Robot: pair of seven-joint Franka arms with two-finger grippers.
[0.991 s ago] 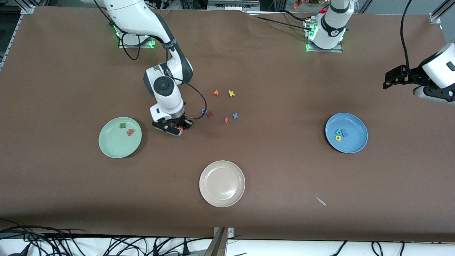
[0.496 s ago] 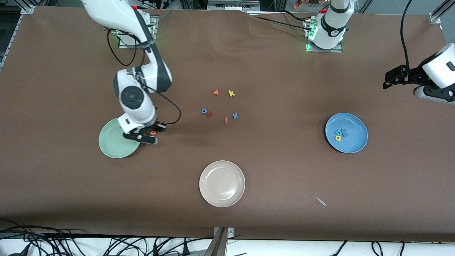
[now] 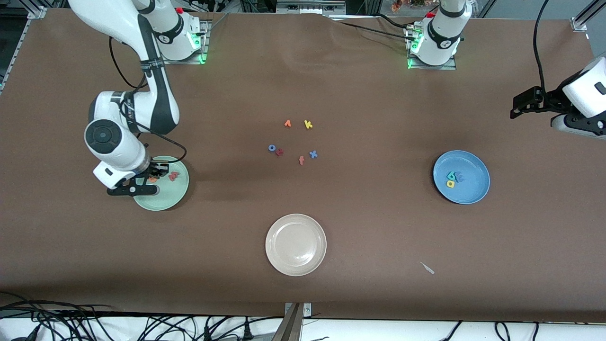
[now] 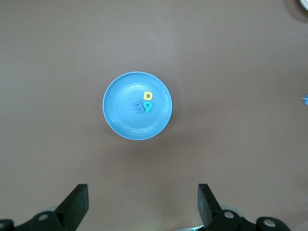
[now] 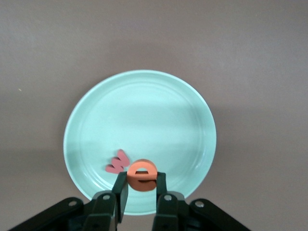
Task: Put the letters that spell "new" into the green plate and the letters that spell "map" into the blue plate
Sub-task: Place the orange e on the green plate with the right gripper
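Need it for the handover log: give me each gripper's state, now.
Left gripper: open, empty, above the table with the blue plate in its wrist view.
Right gripper: shut on the orange "e", over the green plate.

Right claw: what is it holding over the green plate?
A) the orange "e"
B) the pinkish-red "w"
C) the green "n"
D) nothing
A: the right claw is shut on the orange "e" over the green plate; the "w" already lies in it.
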